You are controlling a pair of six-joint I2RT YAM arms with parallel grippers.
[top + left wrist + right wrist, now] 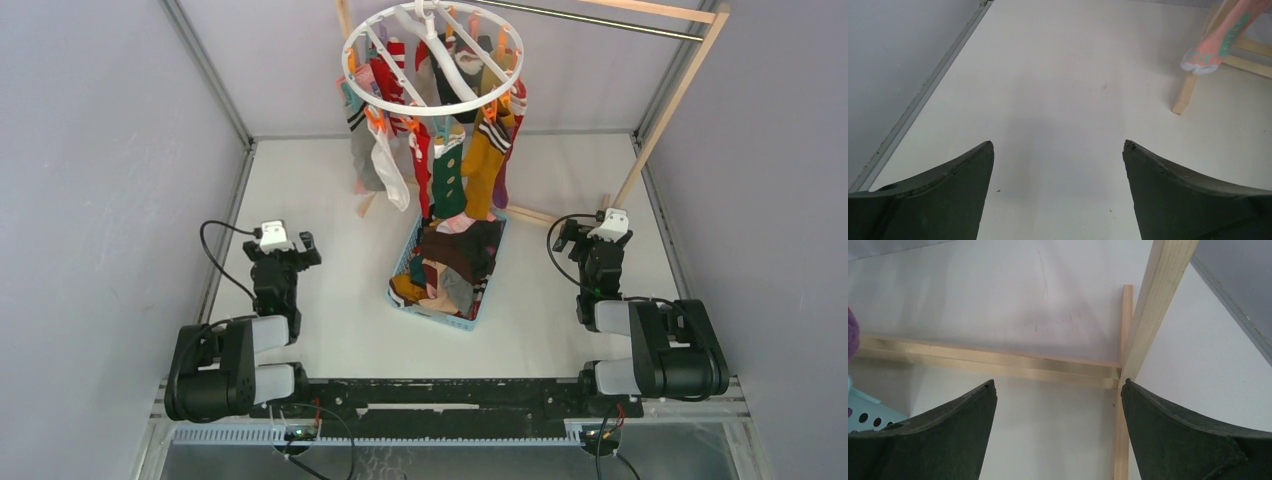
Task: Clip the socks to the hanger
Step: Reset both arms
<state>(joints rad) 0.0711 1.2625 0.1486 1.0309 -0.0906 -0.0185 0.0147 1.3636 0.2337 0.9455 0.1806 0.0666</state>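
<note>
The white round hanger hangs at the back centre from a metal rod, with several socks of mixed colours clipped round its ring by orange and teal clips. More socks lie heaped in the light-blue basket below it. My left gripper is open and empty over bare table at the left, its jaws wide apart in the left wrist view. My right gripper is open and empty at the right, near the wooden frame. A pink sock's toe hangs in the left wrist view.
The wooden frame's base bars lie on the table behind the basket, and its upright post slants at the right. Grey walls enclose the white table on both sides. The basket's corner shows in the right wrist view.
</note>
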